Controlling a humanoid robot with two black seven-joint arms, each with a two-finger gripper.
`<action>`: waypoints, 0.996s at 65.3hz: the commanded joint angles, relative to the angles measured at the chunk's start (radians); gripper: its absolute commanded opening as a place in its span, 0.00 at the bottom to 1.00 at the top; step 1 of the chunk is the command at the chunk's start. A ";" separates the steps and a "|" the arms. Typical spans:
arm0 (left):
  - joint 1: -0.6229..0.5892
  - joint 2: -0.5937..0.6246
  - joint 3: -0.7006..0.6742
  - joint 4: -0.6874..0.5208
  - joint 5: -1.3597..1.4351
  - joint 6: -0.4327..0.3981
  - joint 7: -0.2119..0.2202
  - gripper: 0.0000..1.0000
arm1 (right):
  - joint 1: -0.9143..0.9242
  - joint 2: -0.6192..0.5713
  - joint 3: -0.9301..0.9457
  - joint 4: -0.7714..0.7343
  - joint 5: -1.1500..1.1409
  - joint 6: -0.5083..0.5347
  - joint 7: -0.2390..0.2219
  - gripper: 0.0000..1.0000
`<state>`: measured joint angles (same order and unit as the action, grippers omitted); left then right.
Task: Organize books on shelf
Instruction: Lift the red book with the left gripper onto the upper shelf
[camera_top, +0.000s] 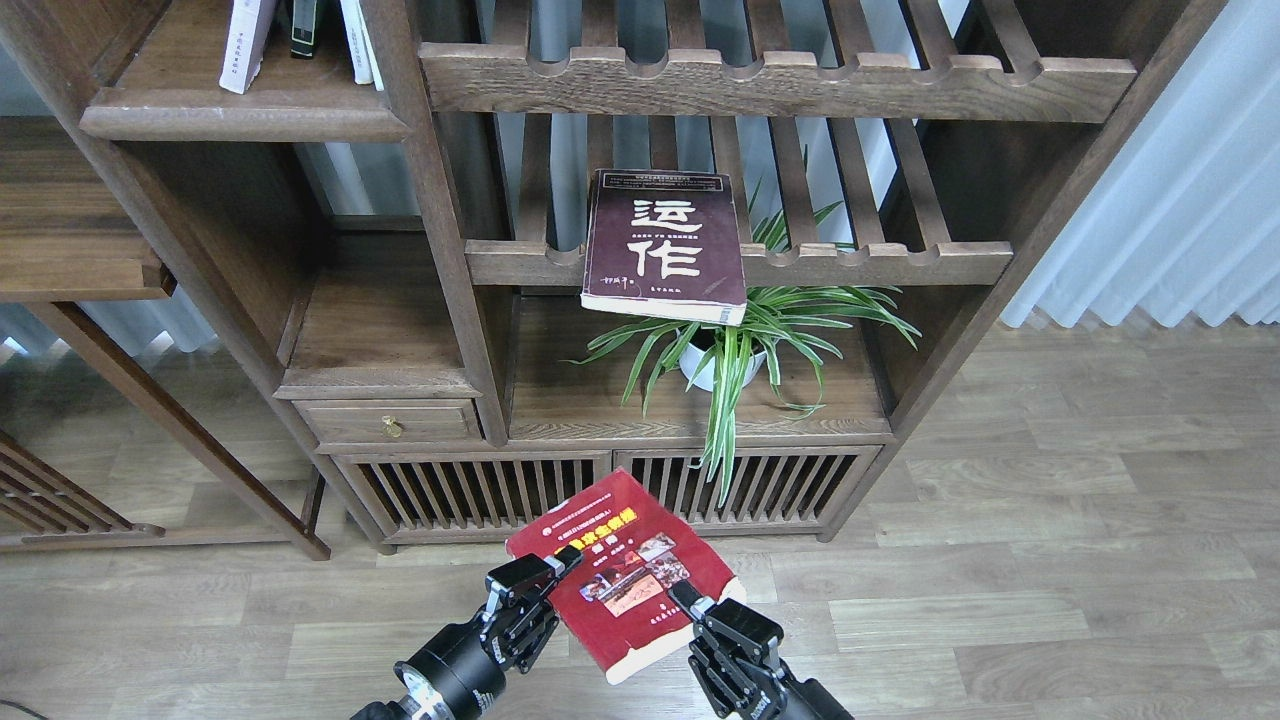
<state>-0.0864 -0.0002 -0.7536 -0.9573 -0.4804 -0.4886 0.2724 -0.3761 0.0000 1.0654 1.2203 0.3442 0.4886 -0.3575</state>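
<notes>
The red book (625, 560), with a yellow title and photos on its cover, is held low over the floor in front of the bookcase, tilted. My left gripper (552, 570) is shut on its left edge and my right gripper (688, 600) on its lower right edge. The dark maroon book (665, 245) with white characters lies flat on a slatted rack, overhanging the notched front rail. At the upper left a white-lavender book (245, 40) leans upright on the solid wooden shelf (250, 125), beside other standing books.
A potted spider plant (725, 350) stands on the board under the maroon book, its leaves hanging over the slatted cabinet doors (600, 490). A small drawer (390, 422) is on the left. A white curtain (1170, 200) hangs on the right. Wood floor lies below.
</notes>
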 joint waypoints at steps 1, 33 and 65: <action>-0.006 0.000 -0.003 -0.006 0.000 0.000 0.004 0.06 | 0.000 0.000 -0.008 -0.004 -0.011 0.000 0.000 0.19; -0.061 0.311 -0.211 -0.219 0.012 0.000 0.051 0.06 | 0.000 0.000 -0.010 -0.027 -0.159 0.000 0.000 0.98; -0.391 0.812 -0.466 -0.245 0.043 0.000 0.084 0.06 | 0.000 0.000 -0.008 -0.031 -0.160 0.000 0.000 0.98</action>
<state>-0.3655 0.7163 -1.1975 -1.2178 -0.4517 -0.4887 0.3538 -0.3756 0.0000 1.0579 1.1890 0.1828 0.4886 -0.3573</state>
